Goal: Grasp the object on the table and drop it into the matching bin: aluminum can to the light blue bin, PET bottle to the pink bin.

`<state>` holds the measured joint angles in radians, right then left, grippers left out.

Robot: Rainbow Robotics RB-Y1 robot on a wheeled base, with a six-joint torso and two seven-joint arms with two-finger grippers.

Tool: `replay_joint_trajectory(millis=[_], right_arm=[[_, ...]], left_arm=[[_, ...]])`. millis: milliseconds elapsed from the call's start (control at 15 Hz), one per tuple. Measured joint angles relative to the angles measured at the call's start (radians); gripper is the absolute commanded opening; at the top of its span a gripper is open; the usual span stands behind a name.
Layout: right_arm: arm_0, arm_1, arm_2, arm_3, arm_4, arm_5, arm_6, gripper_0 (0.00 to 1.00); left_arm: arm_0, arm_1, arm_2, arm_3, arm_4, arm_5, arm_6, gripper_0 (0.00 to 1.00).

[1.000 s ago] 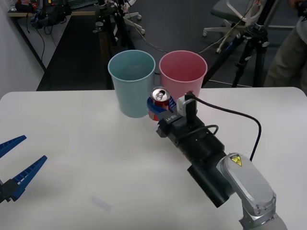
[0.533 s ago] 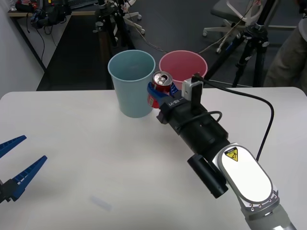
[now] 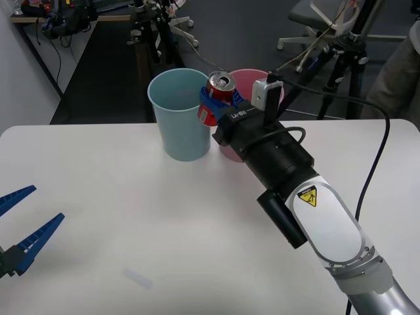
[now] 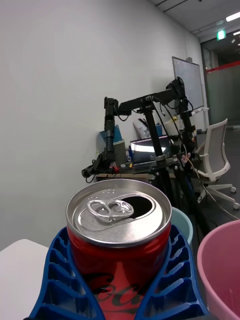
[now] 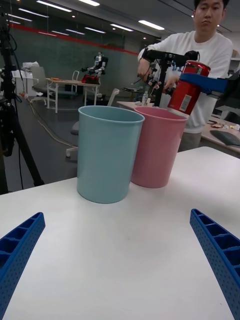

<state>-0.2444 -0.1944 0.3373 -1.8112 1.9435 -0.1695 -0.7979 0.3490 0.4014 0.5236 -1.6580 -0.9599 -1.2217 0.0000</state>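
Gripping the red can (image 3: 216,96) in right pincer (image 3: 216,105) above bin rims, between light blue bin (image 3: 178,118) and pink bin (image 3: 275,94), idling left pincer (image 3: 18,226) released over bench (image 3: 131,216).

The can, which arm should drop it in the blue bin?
Right. The right gripper already holds the can raised beside the light blue bin's rim. The left gripper is open, high above the table's left side.
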Motion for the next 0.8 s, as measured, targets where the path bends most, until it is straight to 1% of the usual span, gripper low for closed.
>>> replay_joint_trajectory(millis=[267,467,533,800], right_arm=[[-0.054,0.018,-0.034,-0.017,0.149,-0.047,-0.142,0.0],[-0.103,0.076,-0.09,0.004,0.251,-0.126,-0.2,0.0],[-0.127,0.088,-0.098,0.029,0.262,-0.131,-0.202,0.0],[-0.258,0.152,-0.146,0.199,0.297,-0.129,-0.196,0.0]], left_arm=[[0.0,0.0,0.0,0.0,0.0,0.0,0.0,1.0],[0.0,0.0,0.0,0.0,0.0,0.0,0.0,1.0],[0.0,0.0,0.0,0.0,0.0,0.0,0.0,1.0],[0.0,0.0,0.0,0.0,0.0,0.0,0.0,1.0]])
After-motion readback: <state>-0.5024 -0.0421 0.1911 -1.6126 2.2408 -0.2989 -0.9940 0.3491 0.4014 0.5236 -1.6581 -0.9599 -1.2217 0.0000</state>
